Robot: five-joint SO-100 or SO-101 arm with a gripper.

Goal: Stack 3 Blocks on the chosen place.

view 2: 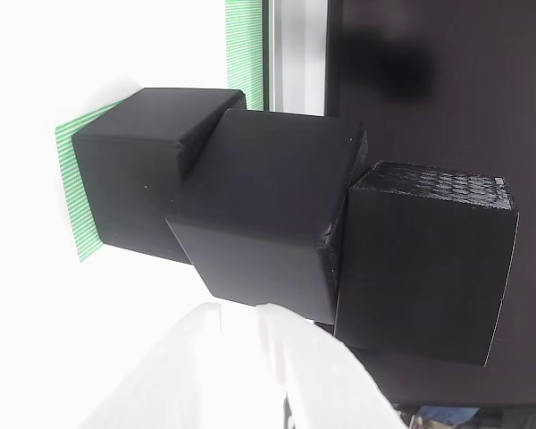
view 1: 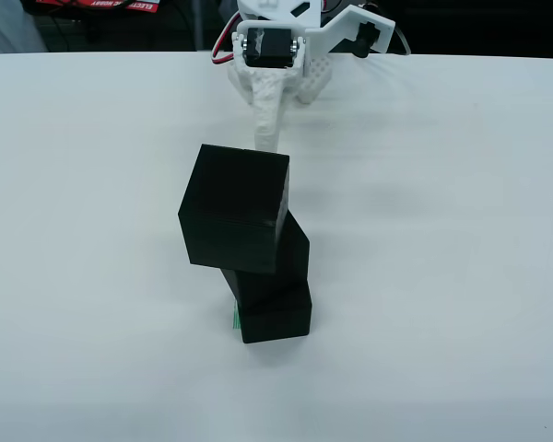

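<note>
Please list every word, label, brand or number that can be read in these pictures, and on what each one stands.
None can be read.
The red strip with white lettering behind the white table: too blurred and cut off.
The three matte black cubes carry no text.

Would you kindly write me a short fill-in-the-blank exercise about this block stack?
1. The stack holds ____ black cubes.
2. The bottom cube sits on a ____ striped patch.
3. In the view from above, the top cube sits ____ against the cube below it, not squarely aligned.
4. The white claw is ____ from the stack.

Missing words: three; green; twisted; apart
</note>
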